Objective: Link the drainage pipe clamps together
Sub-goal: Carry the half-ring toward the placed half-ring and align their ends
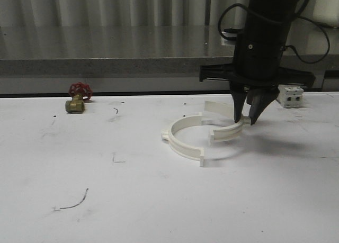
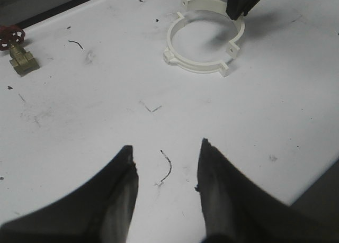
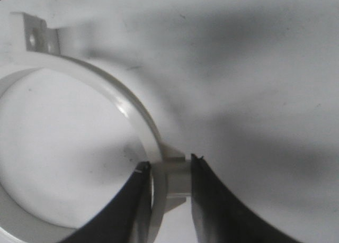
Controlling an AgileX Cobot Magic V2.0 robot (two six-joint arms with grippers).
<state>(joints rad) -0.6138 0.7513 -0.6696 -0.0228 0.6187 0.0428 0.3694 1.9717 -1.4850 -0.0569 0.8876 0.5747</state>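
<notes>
R tool (image 1: pixel 246 119) clamped on far half-ring (image 1: pixel 229 127); L tool (image 2: pixel 165 171) apart, empty. No legible writing.

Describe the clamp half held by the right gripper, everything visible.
The held clamp half is a white, plastic-looking semicircular band with flat, holed end tabs and an outer lug. The right gripper pinches that lug between its jaws. It is held a little above the white table, facing the other clamp half, forming a rough, not fully aligned ring.
</notes>
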